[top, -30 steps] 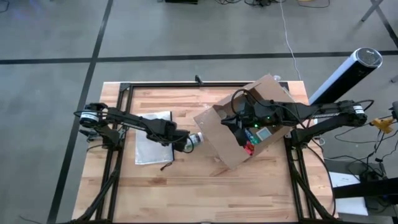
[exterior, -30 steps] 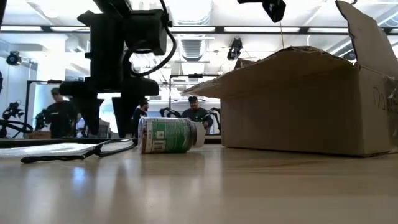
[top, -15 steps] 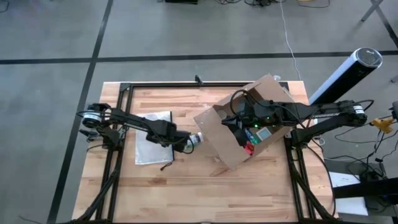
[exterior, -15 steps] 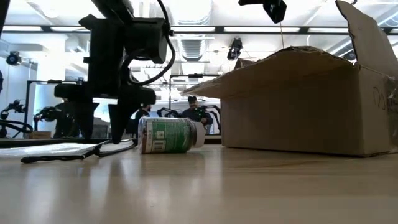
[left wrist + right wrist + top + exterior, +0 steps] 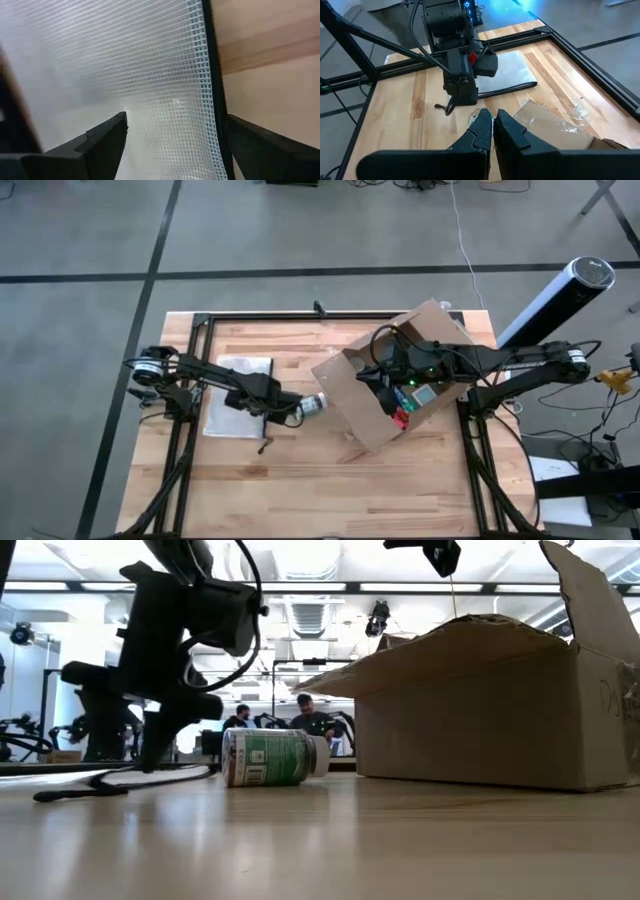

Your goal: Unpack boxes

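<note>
The box sits on the right half of the table, turned at a slant, with its flaps open. It is brown cardboard and the biggest thing here. In the low view the box fills the right side, with one flap sticking out level toward the bottle.

The right gripper hangs over the open box. Its two fingers are pressed together and hold nothing. Inside the box, under the arm, something red and something green show — too small to tell what they are.

The left gripper is low over the pouch, near its black zip edge. Its fingers stand wide apart, one on each side of that edge, and they do not pinch it. The pouch is flat and see-through white with a little grid on it. It lies on the left half of the table, well apart from the box.

A small bottle with a green label lies on its side between the pouch and the box — just beside the left gripper, not touching the box.

People show far back in the room.
</note>
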